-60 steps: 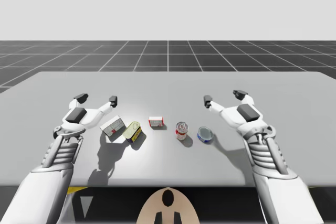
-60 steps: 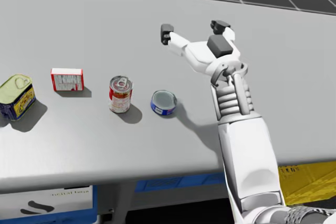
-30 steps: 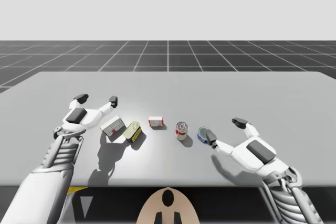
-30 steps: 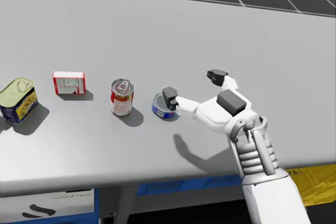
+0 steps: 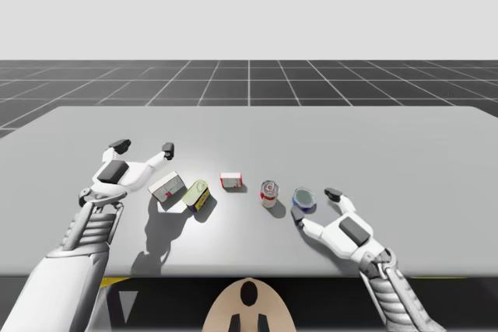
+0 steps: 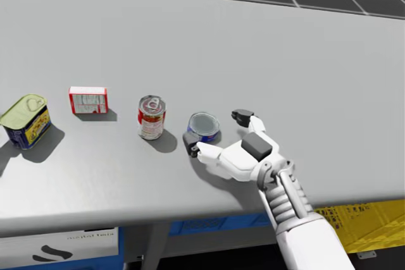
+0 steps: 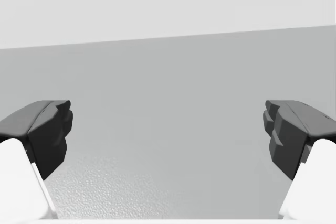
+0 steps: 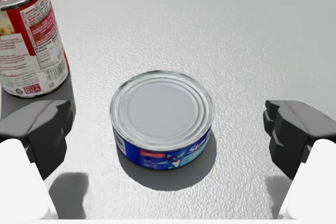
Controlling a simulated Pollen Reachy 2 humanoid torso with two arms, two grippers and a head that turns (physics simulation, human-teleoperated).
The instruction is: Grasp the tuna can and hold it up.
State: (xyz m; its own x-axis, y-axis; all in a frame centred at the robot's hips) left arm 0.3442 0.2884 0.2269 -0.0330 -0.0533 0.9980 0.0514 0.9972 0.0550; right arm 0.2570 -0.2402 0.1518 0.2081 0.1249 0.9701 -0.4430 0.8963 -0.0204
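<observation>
The tuna can is a flat blue can with a silver lid, standing upright on the grey table. My right gripper sits low at the can's near side, open. In the right wrist view the tuna can lies just ahead, between the lines of the two dark fingertips, and neither touches it. The head view shows the same right gripper with one finger on each side of the tuna can. My left gripper hovers open over the table's left part, and the left gripper faces bare table.
A red-labelled tall can stands just left of the tuna can, close to my right gripper's left finger. Further left are a small red-and-white box, a yellow-and-blue oblong tin and a white box.
My right arm has swung from beyond the tuna can to its near side and dropped low, its open fingers now flanking the can. My head has turned slightly. The left arm is still.
</observation>
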